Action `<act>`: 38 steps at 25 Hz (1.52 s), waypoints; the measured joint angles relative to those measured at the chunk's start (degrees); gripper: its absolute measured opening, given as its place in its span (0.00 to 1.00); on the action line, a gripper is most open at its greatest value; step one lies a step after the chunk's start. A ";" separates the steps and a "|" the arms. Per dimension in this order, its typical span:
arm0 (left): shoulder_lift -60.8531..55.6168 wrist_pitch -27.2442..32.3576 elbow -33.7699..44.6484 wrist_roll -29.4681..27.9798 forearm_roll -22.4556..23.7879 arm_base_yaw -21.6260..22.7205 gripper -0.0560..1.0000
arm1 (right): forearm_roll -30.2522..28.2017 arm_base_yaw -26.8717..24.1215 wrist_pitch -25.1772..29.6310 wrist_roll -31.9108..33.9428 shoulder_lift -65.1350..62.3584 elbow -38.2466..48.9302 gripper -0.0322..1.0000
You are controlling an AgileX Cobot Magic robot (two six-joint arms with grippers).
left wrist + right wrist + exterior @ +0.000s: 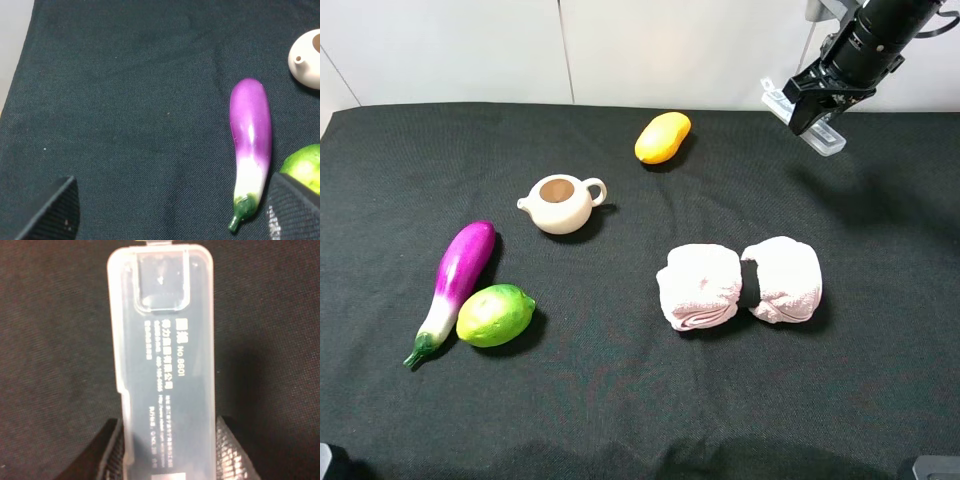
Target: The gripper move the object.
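Right jaws [817, 112] clench a clear plastic case [165, 365]; left jaws [170, 210] spread wide.

The right arm [875, 35] at about one o'clock in the high view is black throughout, a ribbed cylindrical section with fine rings around its barrel, and a dark cable loops off its upper side. It ends in the gripper [817, 100], a boxy black claw with angular, faceted edges. A grey bracket sits at the top edge just beside the arm (its shape is mostly cropped).

In the right wrist view the fingers [107, 455] show as black pads with a fine woven or knurled texture and a slight sheen.

The left gripper's fingers [55, 212] appear as two matt black wedges with the same cross-hatched grip texture; one carries a few small pale specks.
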 joint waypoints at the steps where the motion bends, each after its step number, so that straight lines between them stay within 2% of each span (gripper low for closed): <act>1: 0.00 0.00 0.00 0.00 0.00 0.00 0.80 | -0.06 0.72 0.51 0.04 -0.34 0.00 0.32; 20: 0.00 0.00 0.00 0.00 0.00 0.00 0.80 | -0.65 17.47 3.96 7.16 -0.89 0.00 0.32; 27: 0.00 0.00 0.00 0.00 0.00 0.00 0.80 | 0.03 18.35 8.61 8.68 -1.03 0.00 0.32; 38: 0.00 0.00 0.02 0.00 0.00 0.00 0.80 | -2.62 18.35 9.23 11.24 -7.63 1.65 0.32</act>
